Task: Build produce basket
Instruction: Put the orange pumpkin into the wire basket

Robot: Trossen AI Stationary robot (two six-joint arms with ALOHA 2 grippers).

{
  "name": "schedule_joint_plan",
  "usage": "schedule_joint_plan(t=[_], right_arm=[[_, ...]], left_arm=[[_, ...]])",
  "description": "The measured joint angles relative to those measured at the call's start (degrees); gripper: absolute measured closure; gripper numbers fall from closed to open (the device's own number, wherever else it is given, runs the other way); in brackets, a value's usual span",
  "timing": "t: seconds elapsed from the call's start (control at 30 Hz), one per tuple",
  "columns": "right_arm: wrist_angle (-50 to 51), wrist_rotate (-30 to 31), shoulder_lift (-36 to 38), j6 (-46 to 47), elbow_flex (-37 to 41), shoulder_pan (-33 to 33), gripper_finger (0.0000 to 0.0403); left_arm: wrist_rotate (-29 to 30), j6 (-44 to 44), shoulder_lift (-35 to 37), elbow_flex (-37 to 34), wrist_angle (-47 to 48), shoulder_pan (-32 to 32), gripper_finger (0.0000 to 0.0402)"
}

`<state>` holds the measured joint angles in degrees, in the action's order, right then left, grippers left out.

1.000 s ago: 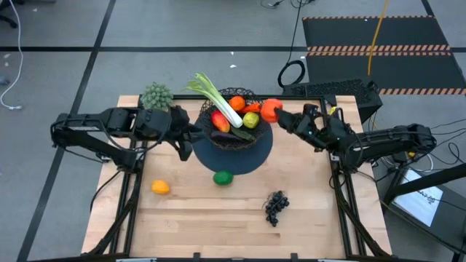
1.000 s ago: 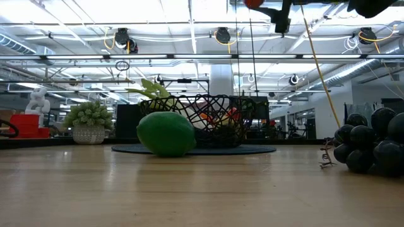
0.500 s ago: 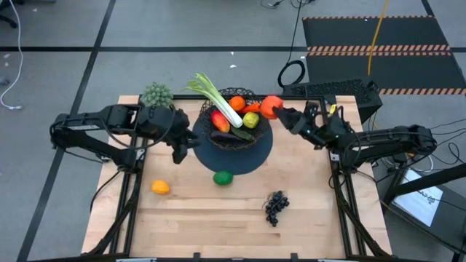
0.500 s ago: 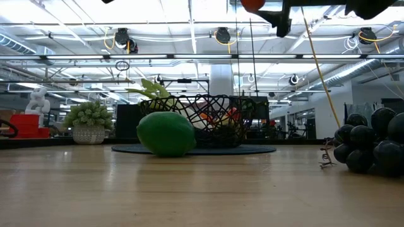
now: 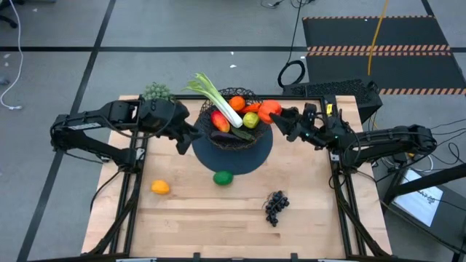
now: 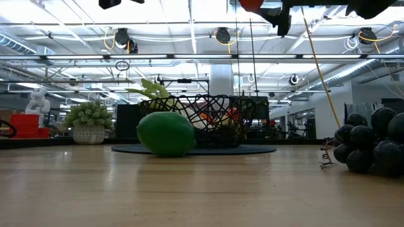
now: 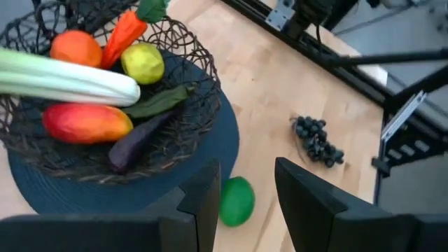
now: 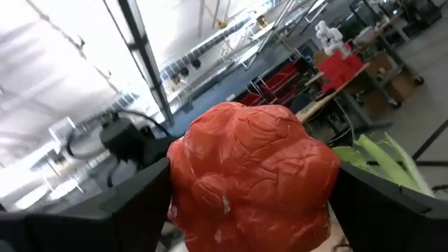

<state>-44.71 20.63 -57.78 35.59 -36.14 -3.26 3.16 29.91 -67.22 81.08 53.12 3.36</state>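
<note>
pale wooden boards make up the surface point(image 5: 218, 218), which stands on a grey floor crossed by dark lines. toward its far side sits the basket point(image 5: 234, 120), a black wire bowl resting on a flat dark round mat point(image 5: 244, 156). inside the basket lie a long green-white leek point(image 5: 218, 98) with its leaves sticking out over the rim, an orange point(image 5: 237, 102), a carrot point(image 7: 124, 29), a yellow-green lemon point(image 5: 251, 120), a red-yellow mango point(image 5: 220, 121) and a dark purple vegetable point(image 7: 140, 140).

just over the basket's right rim hangs the tomato point(image 5: 269, 110), red and lumpy, pinched between the fingers of the right gripper point(image 5: 280, 120), well above the surface. the left gripper point(image 5: 191, 138) hovers beside the basket's left side with nothing in it, its fingers a little apart.

nearer the front, a lime point(image 5: 223, 177) lies just off the mat's edge. a yellow lemon point(image 5: 160, 187) sits to the left of it, well apart. a bunch of dark grapes point(image 5: 275, 207) lies to the front right. a fuzzy grey-green clump point(image 5: 154, 92) stands at the far left corner, partly hidden by the left arm.
</note>
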Motion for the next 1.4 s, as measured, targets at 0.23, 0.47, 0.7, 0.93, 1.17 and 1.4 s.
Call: schedule_joint_plan(t=[0.23,0.47,0.7,0.93,1.17,1.4], right_arm=[[3.04,-1.09,0.04,22.16,0.00,-1.97,0.0067],[7.32,-7.62,0.02,37.10,0.00,-4.80,0.0067],[6.65,-12.67,0.02,35.98,0.00,-6.96,0.0067],[5.62,-19.42,0.04,24.73,0.00,-7.27,0.0066],[7.16,-22.24,0.04,5.14,0.00,-7.27,0.0066],[7.31,-21.19,0.04,-0.21,0.02,-7.27,0.0066]], left_arm=[[0.44,5.80,0.05,0.00,0.42,-0.71,0.0266],[0.40,11.66,0.20,0.00,0.42,-0.94,0.0266],[2.23,17.24,0.20,0.00,0.38,-2.64,0.0266],[6.04,18.85,0.20,0.00,0.26,-4.25,0.0266],[7.18,17.62,0.17,0.00,0.24,-5.28,0.0266],[8.93,13.96,0.17,0.00,0.24,-5.70,0.0266]])
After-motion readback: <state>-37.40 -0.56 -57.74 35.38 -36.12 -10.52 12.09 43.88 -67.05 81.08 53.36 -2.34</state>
